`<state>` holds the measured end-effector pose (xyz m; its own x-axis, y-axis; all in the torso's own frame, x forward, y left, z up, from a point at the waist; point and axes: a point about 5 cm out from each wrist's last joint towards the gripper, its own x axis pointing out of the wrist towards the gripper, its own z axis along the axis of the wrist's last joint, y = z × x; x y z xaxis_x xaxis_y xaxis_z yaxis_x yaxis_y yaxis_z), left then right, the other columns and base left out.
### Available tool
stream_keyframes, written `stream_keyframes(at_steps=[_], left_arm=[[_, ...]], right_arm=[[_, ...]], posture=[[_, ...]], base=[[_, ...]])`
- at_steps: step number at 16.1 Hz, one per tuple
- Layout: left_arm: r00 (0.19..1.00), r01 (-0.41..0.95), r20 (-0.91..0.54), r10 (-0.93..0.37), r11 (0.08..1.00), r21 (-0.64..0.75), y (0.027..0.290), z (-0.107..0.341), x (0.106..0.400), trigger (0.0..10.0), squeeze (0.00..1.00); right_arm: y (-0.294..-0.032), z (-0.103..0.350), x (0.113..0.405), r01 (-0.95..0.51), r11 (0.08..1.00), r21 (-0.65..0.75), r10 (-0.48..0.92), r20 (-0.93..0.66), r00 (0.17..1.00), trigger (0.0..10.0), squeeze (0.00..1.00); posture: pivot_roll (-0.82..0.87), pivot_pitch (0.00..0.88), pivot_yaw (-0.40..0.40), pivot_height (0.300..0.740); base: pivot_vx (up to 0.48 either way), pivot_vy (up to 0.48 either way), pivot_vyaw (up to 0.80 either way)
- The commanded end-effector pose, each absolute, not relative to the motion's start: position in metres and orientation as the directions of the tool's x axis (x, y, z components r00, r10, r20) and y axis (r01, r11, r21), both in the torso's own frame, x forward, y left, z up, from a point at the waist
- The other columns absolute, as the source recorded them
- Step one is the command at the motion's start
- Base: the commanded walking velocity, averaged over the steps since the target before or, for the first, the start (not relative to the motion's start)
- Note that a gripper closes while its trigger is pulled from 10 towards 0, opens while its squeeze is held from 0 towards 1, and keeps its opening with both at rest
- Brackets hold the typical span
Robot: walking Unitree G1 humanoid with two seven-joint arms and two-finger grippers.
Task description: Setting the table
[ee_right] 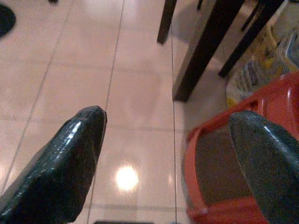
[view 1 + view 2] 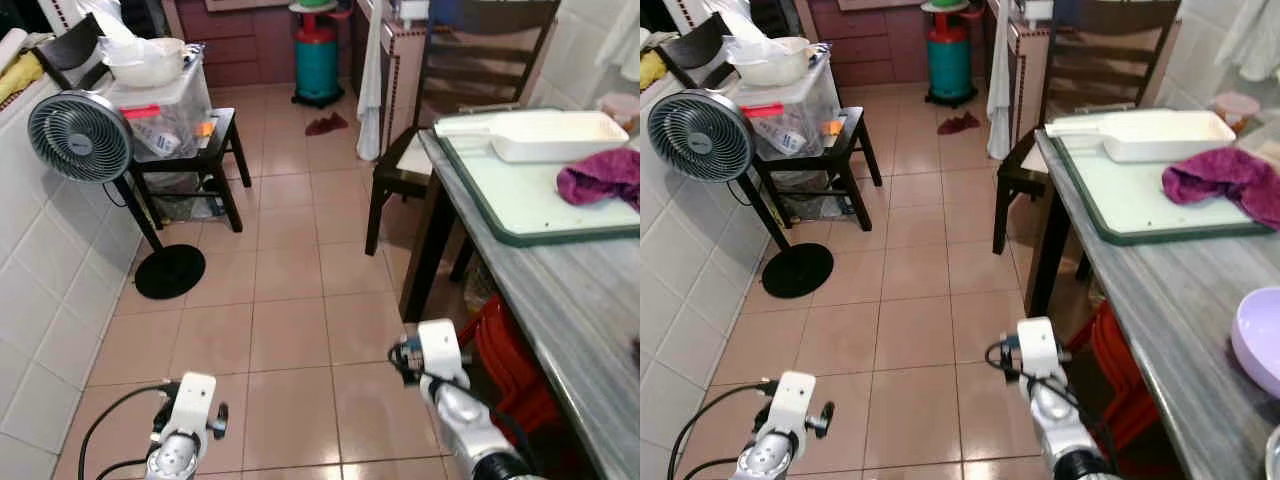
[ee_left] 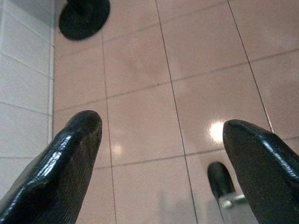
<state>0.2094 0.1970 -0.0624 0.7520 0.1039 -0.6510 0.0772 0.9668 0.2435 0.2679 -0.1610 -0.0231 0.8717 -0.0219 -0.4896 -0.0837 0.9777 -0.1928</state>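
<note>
The task's things lay on the grey marble surface [image 2: 1185, 330] along the right side of the frame: a lilac bowl [image 2: 1260, 340] at the lower right edge, and, further up the frame, a green-rimmed tray [image 2: 1120, 205] carrying a white rectangular dish [image 2: 1165, 135] and a crumpled purple cloth [image 2: 1225, 180]. The tray's long axis ran across the surface, and the dish lay the same way at its far end. A dark wooden chair [image 2: 470, 60] stood at the surface's top end.

All of this lay above and to the right of the right tool [image 1: 168, 154], which hung low over the tiled floor [image 2: 290, 330] beside a red plastic stool [image 1: 219, 182] tucked under the surface. Its two black fingers stood wide apart with nothing between them. The right arm was clearly nearer the bowl, and would probably have to lift well up to reach it.

The left tool [image 3: 163, 158] hung near the white tiled wall [image 2: 40, 300] at lower left, also spread wide and holding nothing, well apart from the surface.
</note>
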Motion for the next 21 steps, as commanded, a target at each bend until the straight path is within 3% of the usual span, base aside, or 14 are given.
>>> stream_keyframes(at_steps=[1, 3, 6, 9, 14, 21], left_arm=[[0.727, 0.088, -0.677, 0.111, 0.964, 0.252, 0.201, -0.066, 0.205, 10.0, 0.00], [0.661, 0.070, -0.745, 0.089, 0.981, 0.179, 0.197, -0.075, 0.193, 10.0, 0.00], [0.617, 0.110, -0.785, 0.060, 0.981, 0.161, 0.198, -0.081, 0.182, 10.0, 0.00], [0.574, 0.144, -0.815, 0.080, 0.970, 0.197, 0.206, -0.085, 0.174, 10.0, 0.00], [0.535, 0.165, -0.842, 0.071, 0.968, 0.187, 0.196, -0.093, 0.160, 10.0, 0.00], [0.495, 0.198, -0.867, 0.061, 0.963, 0.181, 0.187, -0.101, 0.143, 10.0, 0.00]], right_arm=[[-0.162, -0.032, 0.259, -0.098, 0.975, -0.200, -0.025, -0.534, 0.845, 10.0, 0.00], [-0.171, -0.056, 0.231, -0.139, 0.961, -0.239, -0.063, -0.677, 0.733, 10.0, 0.00], [-0.172, -0.066, 0.219, -0.116, 0.975, -0.189, -0.062, -0.734, 0.676, 10.0, 0.00], [-0.171, -0.070, 0.213, -0.055, 0.988, -0.141, -0.071, -0.750, 0.657, 10.0, 0.00], [-0.178, -0.074, 0.205, -0.059, 0.986, -0.157, -0.085, -0.772, 0.630, 10.0, 0.00], [-0.179, -0.075, 0.202, -0.064, 0.986, -0.154, -0.080, -0.775, 0.627, 10.0, 0.00]], posture=[[-0.03, 0.014, 0.019, 0.740], [-0.02, 0.010, 0.012, 0.740], [-0.02, 0.000, 0.022, 0.740], [-0.03, 0.000, 0.043, 0.740], [-0.04, 0.000, 0.052, 0.740], [-0.05, 0.002, 0.058, 0.740]], base=[[0.000, 0.000, 0.00], [0.000, 0.000, 0.00], [0.000, 0.000, 0.00], [0.000, 0.000, 0.00], [0.000, 0.000, 0.18], [0.000, 0.341, 0.57]])
